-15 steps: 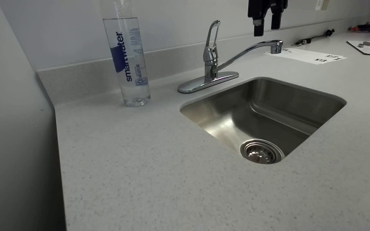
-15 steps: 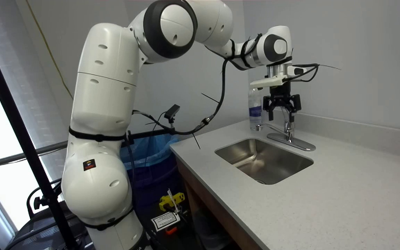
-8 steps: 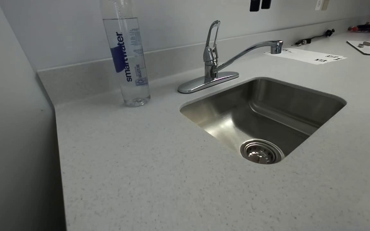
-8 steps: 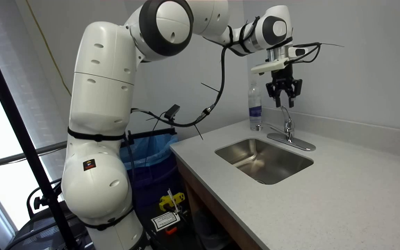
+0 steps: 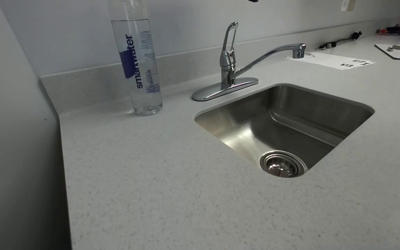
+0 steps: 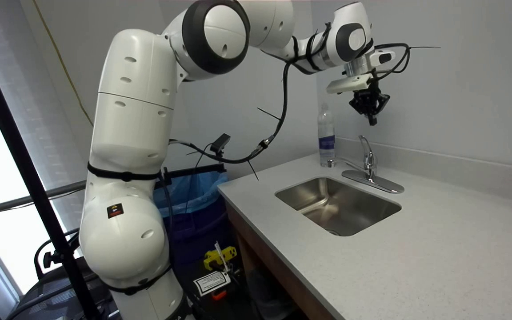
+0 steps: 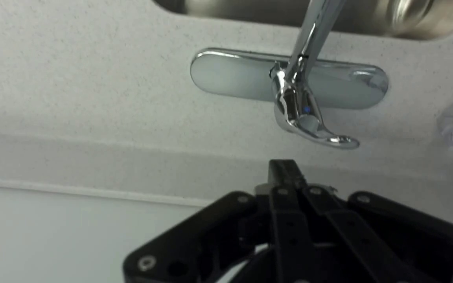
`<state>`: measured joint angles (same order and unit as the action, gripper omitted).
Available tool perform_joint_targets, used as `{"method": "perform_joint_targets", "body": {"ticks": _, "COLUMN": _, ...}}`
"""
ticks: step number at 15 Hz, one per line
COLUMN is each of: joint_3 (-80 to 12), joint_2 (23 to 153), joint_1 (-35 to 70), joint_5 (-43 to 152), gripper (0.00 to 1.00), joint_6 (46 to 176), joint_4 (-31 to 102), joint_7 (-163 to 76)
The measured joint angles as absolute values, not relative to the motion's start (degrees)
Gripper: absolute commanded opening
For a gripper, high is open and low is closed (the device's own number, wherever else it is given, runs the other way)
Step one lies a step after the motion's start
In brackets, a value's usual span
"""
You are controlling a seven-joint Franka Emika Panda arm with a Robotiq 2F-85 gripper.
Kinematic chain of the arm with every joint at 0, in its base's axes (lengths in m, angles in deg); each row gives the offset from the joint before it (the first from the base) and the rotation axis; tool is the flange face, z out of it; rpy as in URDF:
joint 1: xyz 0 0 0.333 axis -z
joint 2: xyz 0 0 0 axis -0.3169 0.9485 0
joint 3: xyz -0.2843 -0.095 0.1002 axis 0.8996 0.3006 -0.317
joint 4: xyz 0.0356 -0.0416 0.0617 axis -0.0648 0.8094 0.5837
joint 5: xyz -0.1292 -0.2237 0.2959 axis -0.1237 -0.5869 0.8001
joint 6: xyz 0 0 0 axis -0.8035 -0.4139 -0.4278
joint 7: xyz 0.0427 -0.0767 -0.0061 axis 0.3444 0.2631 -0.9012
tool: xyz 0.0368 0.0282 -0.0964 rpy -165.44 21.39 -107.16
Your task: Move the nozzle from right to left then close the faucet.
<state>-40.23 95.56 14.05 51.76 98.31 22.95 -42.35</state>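
The nozzle (image 7: 315,29) reaches out over the sink (image 5: 311,104), so I judge the swing to the left as done. My claw (image 6: 372,121) is drawn fully together with nothing between its fingertips (image 7: 282,169), and it hangs tilted above the faucet (image 5: 227,75), clear of the upright lever handle (image 5: 227,59). What I take to be left is closing the faucet, most likely by pressing that handle down with my joined fingertips, since in both exterior views it stands high over the base plate (image 5: 208,93).
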Motion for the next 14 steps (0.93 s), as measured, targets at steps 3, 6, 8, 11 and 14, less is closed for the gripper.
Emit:
{"method": "perform_joint_targets", "body": {"ticks": 3, "joint_3": -40.23, "joint_2": 96.63, "joint_1": 13.32, "joint_5": 51.72, "gripper": 0.0, "joint_6": 104.99, "joint_4": 23.9, "joint_7": -42.13}}
{"method": "perform_joint_targets", "body": {"ticks": 6, "joint_3": -40.23, "joint_2": 97.71, "joint_1": 12.73, "joint_5": 51.57, "gripper": 0.0, "joint_6": 109.65, "joint_4": 25.29, "joint_7": -42.13}}
{"method": "perform_joint_targets", "body": {"ticks": 8, "joint_3": -40.23, "joint_2": 98.36, "joint_1": 12.45, "joint_5": 51.48, "gripper": 0.0, "joint_6": 111.95, "joint_4": 26.27, "joint_7": -42.13}}
{"method": "perform_joint_targets", "body": {"ticks": 11, "joint_3": -40.23, "joint_2": 99.12, "joint_1": 11.92, "joint_5": 51.42, "gripper": 0.0, "joint_6": 114.6, "joint_4": 27.51, "joint_7": -42.15}}
{"method": "perform_joint_targets", "body": {"ticks": 14, "joint_3": -40.23, "joint_2": 99.49, "joint_1": 11.35, "joint_5": 51.42, "gripper": 0.0, "joint_6": 115.77, "joint_4": 28.5, "joint_7": -42.2}}
